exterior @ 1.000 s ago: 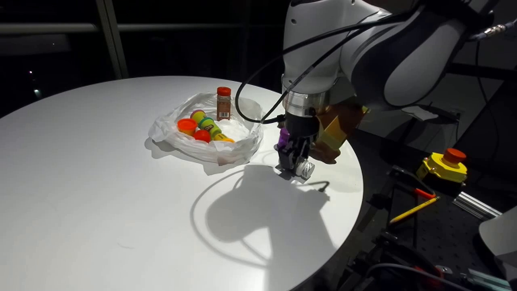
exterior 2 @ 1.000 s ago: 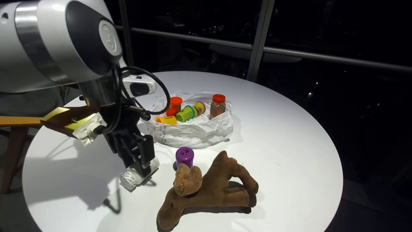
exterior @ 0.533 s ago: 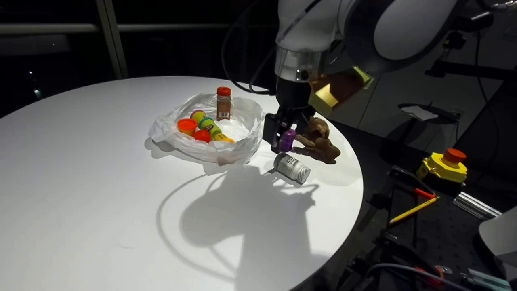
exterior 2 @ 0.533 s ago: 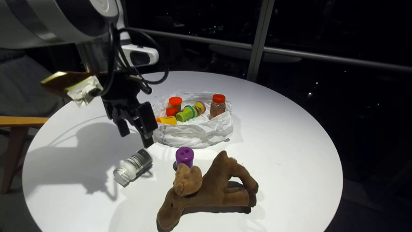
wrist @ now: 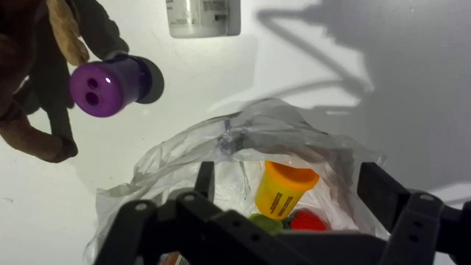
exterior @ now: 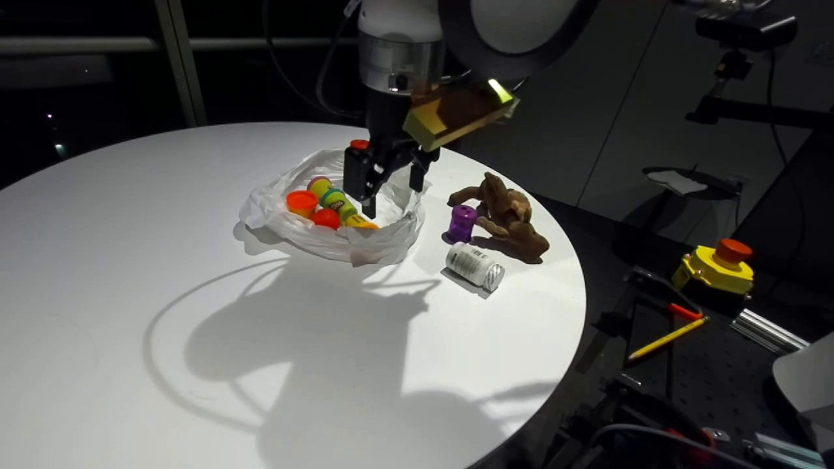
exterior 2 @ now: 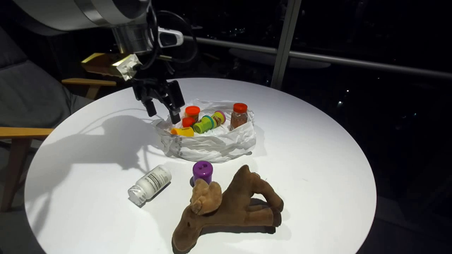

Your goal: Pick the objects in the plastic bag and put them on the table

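Note:
My gripper (exterior: 393,193) stands open above the near side of the plastic bag (exterior 2: 212,146), holding nothing. In the wrist view a yellow can (wrist: 276,197) lies tipped in the bag, framed by the spread fingers, apart from both. Behind it show a green can (exterior 2: 202,126) and a red object (exterior 2: 188,122). An orange-lidded can (exterior: 301,203) and a red-capped bottle (exterior 2: 239,118) stand upright in the bag. Out on the white table (exterior 2: 310,158), a white bottle (exterior 2: 152,183) lies on its side, near an upright purple piece (exterior 2: 202,171) and a brown animal figure (exterior 2: 229,211).
The crumpled bag rim rises around the cans, close below the fingers. Beyond the table edge, a yellow box with a red button (exterior: 715,267) and a pencil (exterior: 668,339) lie beside the robot's base. A grey chair (exterior 2: 35,91) stands at the table's side.
My gripper has opened and let go of the white bottle, which stays lying on the table. It has risen and moved across to above the bag.

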